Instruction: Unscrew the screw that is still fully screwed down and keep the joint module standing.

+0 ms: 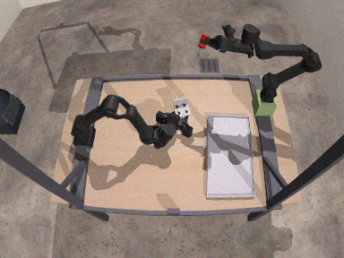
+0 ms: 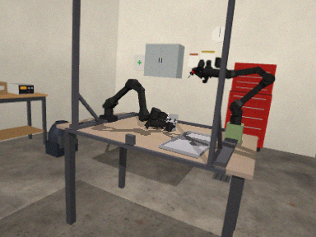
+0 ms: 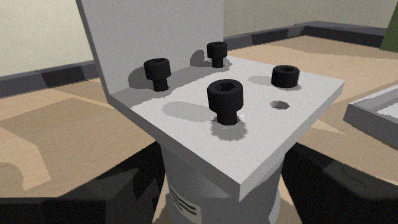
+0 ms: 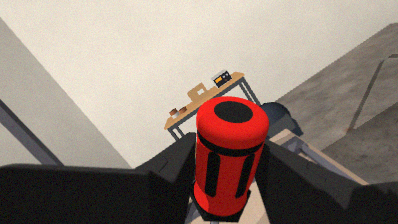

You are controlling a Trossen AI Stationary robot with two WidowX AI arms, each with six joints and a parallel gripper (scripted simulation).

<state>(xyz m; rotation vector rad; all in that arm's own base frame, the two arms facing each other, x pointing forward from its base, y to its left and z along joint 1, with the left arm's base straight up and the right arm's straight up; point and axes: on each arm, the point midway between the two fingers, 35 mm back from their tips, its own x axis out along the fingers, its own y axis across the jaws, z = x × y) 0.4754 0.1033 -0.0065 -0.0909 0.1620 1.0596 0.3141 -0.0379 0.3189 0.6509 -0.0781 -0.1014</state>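
Note:
The grey joint module stands upright with the white L-shaped bracket (image 1: 181,102) (image 2: 173,118) (image 3: 200,137) on top. In the left wrist view, the near screw (image 3: 226,97), left screw (image 3: 158,69) and back screw (image 3: 217,51) stand raised with shanks showing. The right screw (image 3: 285,76) sits low, its head on the plate. An empty hole (image 3: 280,105) lies beside it. My left gripper (image 3: 220,146) is shut on the module's body below the bracket. My right gripper (image 4: 223,142) (image 2: 193,72) is shut on a red-handled screwdriver (image 4: 232,135) (image 1: 202,44), high beyond the table's back edge.
A grey-white tray (image 1: 228,181) (image 2: 181,146) (image 3: 360,117) lies to the right of the module. A green block (image 1: 264,105) (image 2: 234,132) stands at the right arm's base. Dark frame posts and rails surround the table (image 1: 134,193).

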